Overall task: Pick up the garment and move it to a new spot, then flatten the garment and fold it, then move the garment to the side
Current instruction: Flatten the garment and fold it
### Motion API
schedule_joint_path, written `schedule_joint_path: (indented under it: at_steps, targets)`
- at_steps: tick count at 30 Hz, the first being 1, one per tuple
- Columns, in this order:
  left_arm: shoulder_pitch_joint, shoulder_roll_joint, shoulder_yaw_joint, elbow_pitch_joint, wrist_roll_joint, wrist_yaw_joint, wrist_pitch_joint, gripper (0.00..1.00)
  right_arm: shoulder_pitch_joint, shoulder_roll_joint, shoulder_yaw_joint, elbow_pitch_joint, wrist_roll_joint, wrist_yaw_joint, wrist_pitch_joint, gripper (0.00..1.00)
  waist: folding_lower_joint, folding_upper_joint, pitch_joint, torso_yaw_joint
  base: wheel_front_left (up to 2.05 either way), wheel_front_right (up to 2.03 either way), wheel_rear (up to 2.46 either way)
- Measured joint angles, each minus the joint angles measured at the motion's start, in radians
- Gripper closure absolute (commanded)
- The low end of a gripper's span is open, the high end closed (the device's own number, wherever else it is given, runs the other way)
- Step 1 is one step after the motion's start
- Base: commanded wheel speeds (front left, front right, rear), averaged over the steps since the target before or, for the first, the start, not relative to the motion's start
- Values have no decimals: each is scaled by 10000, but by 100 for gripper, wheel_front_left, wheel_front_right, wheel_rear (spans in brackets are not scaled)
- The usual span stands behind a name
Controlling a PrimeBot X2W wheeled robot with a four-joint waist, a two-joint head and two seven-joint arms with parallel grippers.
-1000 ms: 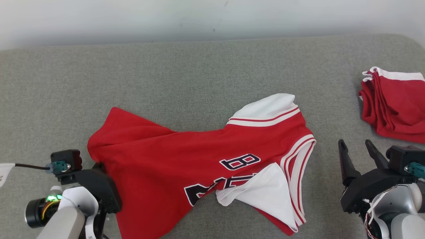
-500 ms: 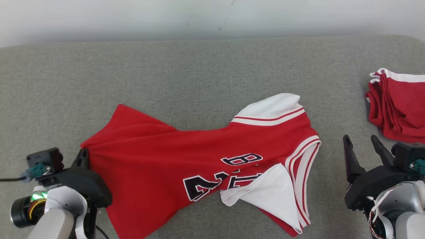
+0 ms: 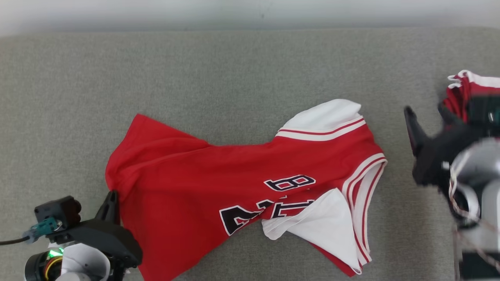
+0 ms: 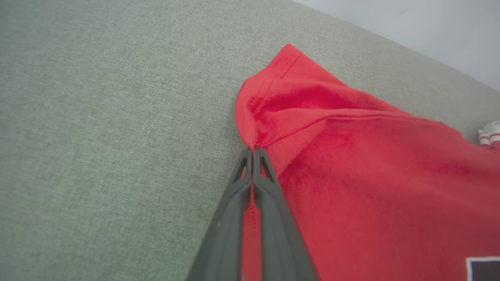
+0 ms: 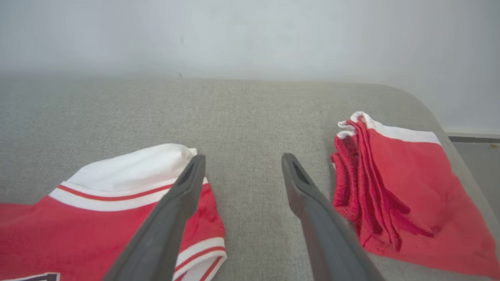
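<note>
The garment [image 3: 218, 175] is a red jersey with white trim and dark lettering, lying crumpled across the middle of the grey cushioned surface [image 3: 234, 78]. My left gripper [image 3: 111, 195] sits at its left edge, shut on a pinch of the red fabric. In the left wrist view the two fingers of the left gripper [image 4: 252, 150] press together on a fold of the garment [image 4: 371, 175]. My right gripper [image 3: 425, 111] hovers blurred to the right of the jersey. In its own view the right gripper [image 5: 243, 158] stands open with nothing between its fingers, beside the white-trimmed shoulder of the garment [image 5: 97, 218].
A pile of folded red garments [image 3: 476, 84] with white edges lies at the far right, partly behind my right arm, and the same pile [image 5: 398, 203] lies just right of the open fingers. A pale wall runs along the back. The surface's rounded corner is at the far right.
The left gripper's fingers closed on the garment's left edge and tugged it, bunching the fabric there. The right gripper moved up the view toward the folded pile. The head camera shifted a little.
</note>
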Motion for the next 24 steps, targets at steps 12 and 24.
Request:
schedule_joint_path:
  at_steps: [12,24]
  targets:
    - [-672,-224,-330,274,92,-234,31,100,-1999,-341,740,2560,523,0,2918,0,1,0,688,624,0,0,0]
    - [-614,-119,-213,360,4,-249,-98,100,-1430,-81,418,3120,727,0,3009,100,0,0,580,478,0,0,0]
